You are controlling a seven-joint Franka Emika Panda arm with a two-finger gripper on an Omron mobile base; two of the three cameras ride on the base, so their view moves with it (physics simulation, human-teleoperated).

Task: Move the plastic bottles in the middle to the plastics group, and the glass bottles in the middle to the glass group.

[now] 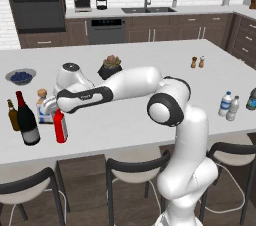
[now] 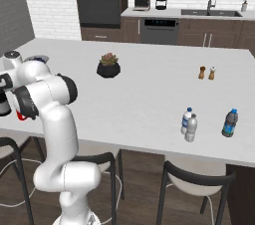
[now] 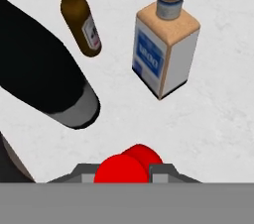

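My gripper [image 1: 57,112] is shut on the neck of the slim red bottle [image 1: 60,129], which stands upright at the counter's left front; in the hand view the red bottle [image 3: 128,162] sits between the fingertips. Right beside it stand the dark wine bottle [image 1: 28,121], the brown beer bottle [image 1: 12,115] and the square corked bottle [image 3: 165,49]. The red bottle's base touches the counter. At the far right, two clear water bottles [image 2: 186,119] [image 2: 191,128] stand next to a dark blue-green bottle [image 2: 229,123].
A bowl of blueberries [image 1: 20,76] sits at the back left, a potted plant [image 1: 110,67] mid-counter, and two small shakers [image 1: 197,62] further right. Stools [image 1: 136,169] line the counter's front edge.
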